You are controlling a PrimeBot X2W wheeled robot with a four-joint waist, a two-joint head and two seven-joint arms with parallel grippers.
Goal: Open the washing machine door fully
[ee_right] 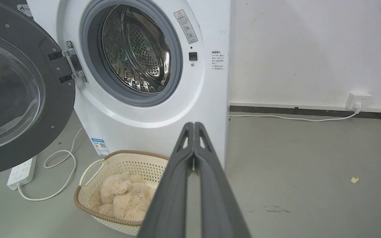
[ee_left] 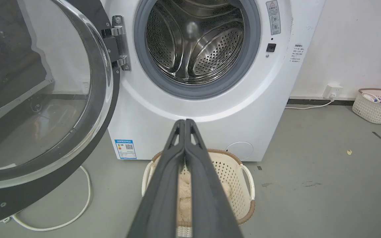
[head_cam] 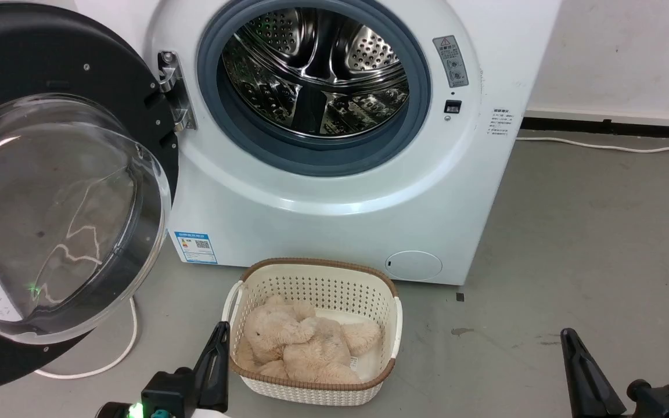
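Grey floor [ee_right: 309,165] (scuffed), white wall [ee_right: 309,49], black skirting [ee_right: 309,110], wall socket [ee_right: 359,99], white cable [ee_right: 276,117]

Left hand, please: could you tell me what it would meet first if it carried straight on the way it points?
Most likely the washing machine's white front panel, just below the drum opening. The shut left hand aims there, over the laundry basket, though depth is unclear.

the washing machine door [head_cam: 61,203] runs off the left edge; warning sticker [head_cam: 450,61] print unreadable.
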